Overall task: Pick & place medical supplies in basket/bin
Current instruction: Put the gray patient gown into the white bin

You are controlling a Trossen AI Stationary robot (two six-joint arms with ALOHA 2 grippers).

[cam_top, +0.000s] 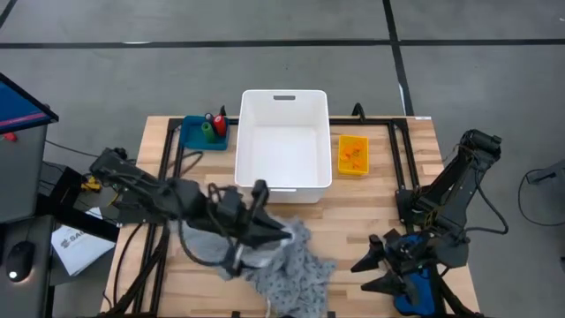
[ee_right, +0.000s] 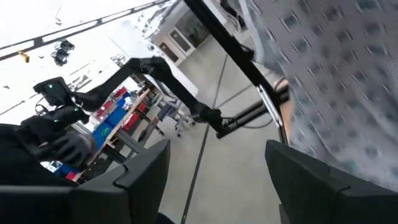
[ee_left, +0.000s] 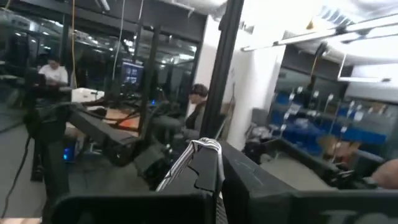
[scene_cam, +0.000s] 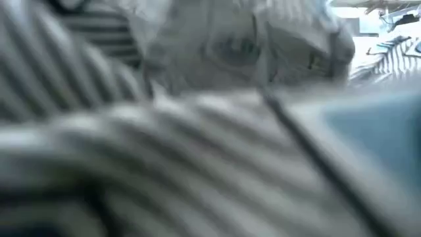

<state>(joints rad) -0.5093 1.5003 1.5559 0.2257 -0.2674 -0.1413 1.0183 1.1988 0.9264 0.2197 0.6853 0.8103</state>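
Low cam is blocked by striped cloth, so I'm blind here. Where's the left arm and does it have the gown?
Observer: From above, the left gripper holds up the near-left part of the gown, fingers shut on a pinch of the cloth.
Operator: Gown in the bin yet?
Observer: No. The white bin at the table's far centre looks empty; the gown hangs from the left gripper just in front of the bin.
Operator: Right arm?
Observer: The right gripper waits at the near right corner, fingers open, over something blue.
Operator: Other supplies?
Observer: An orange tray sits right of the bin; a blue tray with red and green pieces sits left.
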